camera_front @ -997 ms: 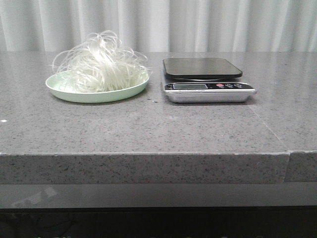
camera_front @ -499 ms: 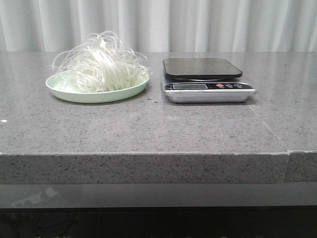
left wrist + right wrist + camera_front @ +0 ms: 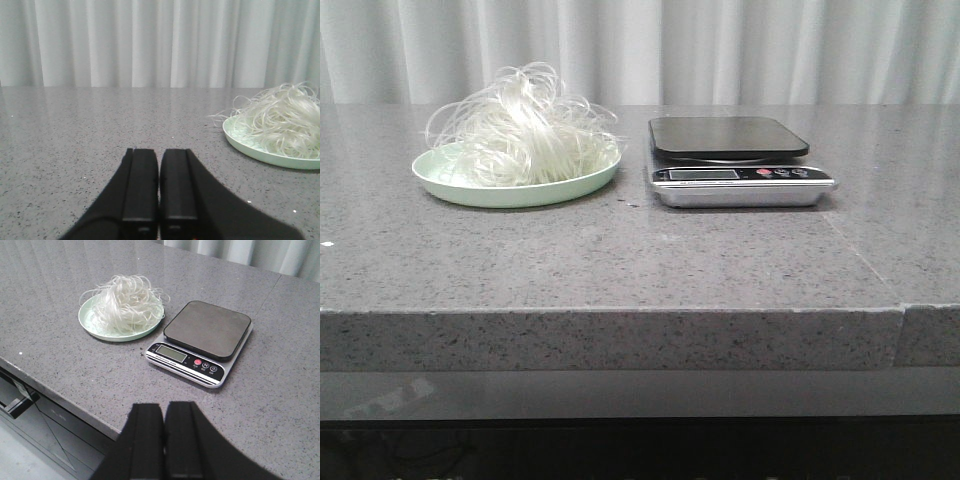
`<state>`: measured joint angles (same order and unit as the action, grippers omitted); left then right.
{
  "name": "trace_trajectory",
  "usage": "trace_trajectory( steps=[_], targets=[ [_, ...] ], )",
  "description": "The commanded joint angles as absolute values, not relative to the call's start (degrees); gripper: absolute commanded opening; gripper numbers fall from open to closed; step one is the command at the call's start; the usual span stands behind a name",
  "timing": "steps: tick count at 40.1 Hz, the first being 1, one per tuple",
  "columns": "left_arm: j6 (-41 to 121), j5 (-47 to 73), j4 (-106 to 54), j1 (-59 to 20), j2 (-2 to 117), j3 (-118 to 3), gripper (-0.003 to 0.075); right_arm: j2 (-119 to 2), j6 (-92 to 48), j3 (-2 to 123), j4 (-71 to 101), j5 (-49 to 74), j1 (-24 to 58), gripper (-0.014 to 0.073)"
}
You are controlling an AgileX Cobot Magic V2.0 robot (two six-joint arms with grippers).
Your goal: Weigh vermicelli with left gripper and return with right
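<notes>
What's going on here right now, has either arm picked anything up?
Nothing is being handled. The vermicelli sits piled on the pale green plate, beside the scale, whose dark platform is bare. The left gripper is shut and empty, low over the counter to one side of the plate. The right gripper is also shut and empty, held back near the counter's front edge.

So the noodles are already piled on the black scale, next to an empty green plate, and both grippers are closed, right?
Not quite. The vermicelli still lies on the pale green plate; the scale beside it has a bare platform, as the front and right wrist views show. The rest holds: the left gripper and right gripper are both closed.
</notes>
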<state>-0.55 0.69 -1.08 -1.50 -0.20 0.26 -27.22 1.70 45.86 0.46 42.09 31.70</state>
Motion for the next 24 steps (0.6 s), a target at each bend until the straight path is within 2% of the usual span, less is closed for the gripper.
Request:
trace_trajectory(
  steps=[1, 16, 24],
  targets=[
    [-0.7, -4.0, -1.6, -1.5, -1.6, 2.5, 0.0154, -27.5, 1.7, 47.1, 0.0, 38.4, 31.4, 0.0158],
    [-0.7, -4.0, -1.6, -1.5, -1.6, 2.5, 0.0154, -27.1, 1.7, 46.9, 0.0, 38.4, 31.2, 0.0158],
    [-0.7, -4.0, -1.6, -1.5, -1.5, 2.5, 0.0154, -22.7, 1.7, 39.9, 0.0, 28.3, 21.3, 0.0158]
  ],
)
